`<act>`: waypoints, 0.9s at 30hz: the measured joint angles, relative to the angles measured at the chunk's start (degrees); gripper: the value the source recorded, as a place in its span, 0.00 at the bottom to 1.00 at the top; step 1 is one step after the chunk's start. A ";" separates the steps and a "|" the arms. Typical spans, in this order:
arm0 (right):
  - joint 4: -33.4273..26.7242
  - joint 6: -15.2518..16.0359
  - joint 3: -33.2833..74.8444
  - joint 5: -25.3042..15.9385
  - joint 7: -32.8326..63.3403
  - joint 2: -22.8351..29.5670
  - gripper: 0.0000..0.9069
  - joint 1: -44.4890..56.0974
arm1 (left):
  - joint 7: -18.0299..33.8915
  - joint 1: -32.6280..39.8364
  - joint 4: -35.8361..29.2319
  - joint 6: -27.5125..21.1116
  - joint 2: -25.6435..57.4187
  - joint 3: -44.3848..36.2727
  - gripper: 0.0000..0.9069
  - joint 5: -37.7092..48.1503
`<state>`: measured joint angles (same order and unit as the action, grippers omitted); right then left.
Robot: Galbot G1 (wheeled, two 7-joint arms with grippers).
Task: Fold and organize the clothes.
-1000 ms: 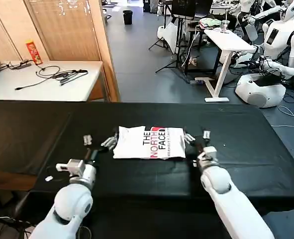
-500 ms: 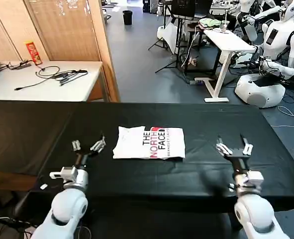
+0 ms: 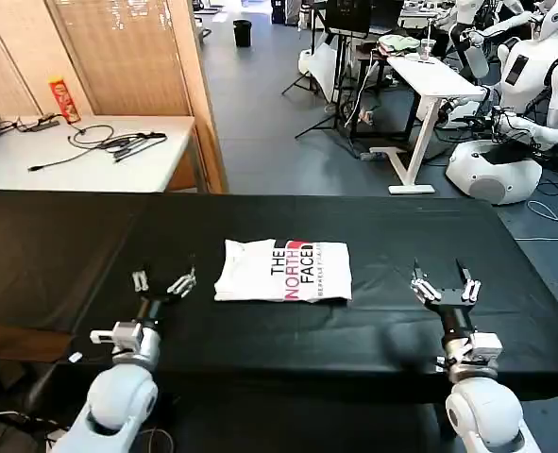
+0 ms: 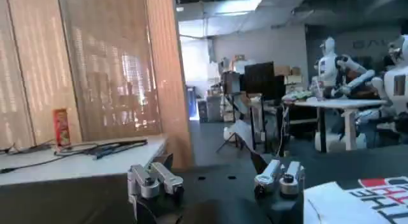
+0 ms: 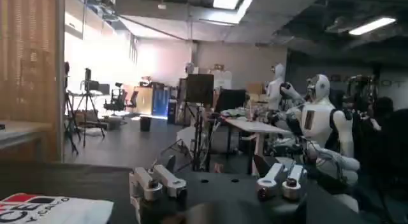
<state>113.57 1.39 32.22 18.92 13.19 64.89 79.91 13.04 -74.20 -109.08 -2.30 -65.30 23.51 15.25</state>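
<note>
The clothes are one white T-shirt, folded into a neat rectangle on the black table, its black and red "THE NORTH FACE" print and small red mark facing up. My left gripper hovers open just left of the shirt, not touching it. In the left wrist view the gripper has a wide gap between its jaws, and the shirt's corner lies beside it. My right gripper stands open well right of the shirt; its wrist view shows the gripper empty and the shirt's edge off to the side.
A light side table with cables and a red can stands behind the black table's left end. White desks, tripods and other robots fill the room beyond. Bare black cloth surrounds the shirt on all sides.
A second ago both grippers were at the shirt's left and right edges. They have drawn back and outward, the right one far to the right. The shirt has stayed put.
</note>
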 joint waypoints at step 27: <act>1.20 0.40 -0.39 0.11 1.01 0.62 0.97 0.06 | -1.52 -2.37 -1.13 2.65 -1.29 -0.81 0.97 -3.45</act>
<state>114.77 1.79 31.83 19.02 14.20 65.52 79.97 11.52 -76.57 -110.21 0.35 -66.59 22.70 11.80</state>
